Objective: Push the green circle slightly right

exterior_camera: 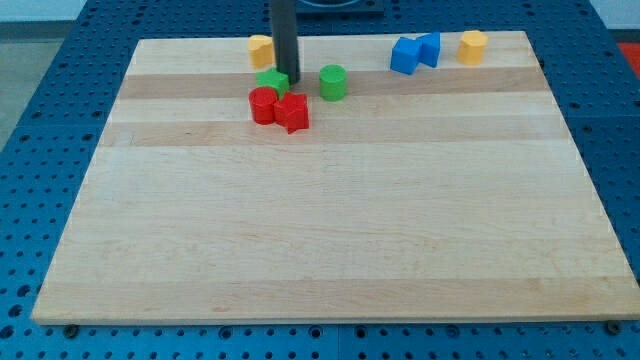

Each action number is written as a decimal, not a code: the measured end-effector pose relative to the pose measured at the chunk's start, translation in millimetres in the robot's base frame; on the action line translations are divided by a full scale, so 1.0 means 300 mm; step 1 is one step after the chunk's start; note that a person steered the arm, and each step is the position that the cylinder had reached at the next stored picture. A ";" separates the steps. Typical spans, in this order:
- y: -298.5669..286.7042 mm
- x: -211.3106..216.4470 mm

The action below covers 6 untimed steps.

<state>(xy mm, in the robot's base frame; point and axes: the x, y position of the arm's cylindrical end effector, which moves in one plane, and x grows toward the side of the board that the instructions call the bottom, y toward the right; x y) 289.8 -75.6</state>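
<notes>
The green circle (333, 82) is a short green cylinder standing near the view's top, about in the middle. My tip (291, 82) is at the end of the dark rod, to the left of the green circle with a small gap between them. Just left of the tip, partly hidden by the rod, sits another green block (269, 81), shaped like a star. Below the tip are a red cylinder (263, 105) and a red block (293, 112), touching each other.
A yellow block (260, 48) sits at the top edge left of the rod. Two blue blocks (405, 55) (429, 47) lie together at the top right, with a yellow block (472, 46) beside them. The wooden board (320, 220) rests on a blue perforated table.
</notes>
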 end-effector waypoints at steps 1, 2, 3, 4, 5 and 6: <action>-0.053 0.046; -0.036 0.052; 0.043 0.043; 0.165 -0.003; 0.256 -0.024; 0.364 -0.024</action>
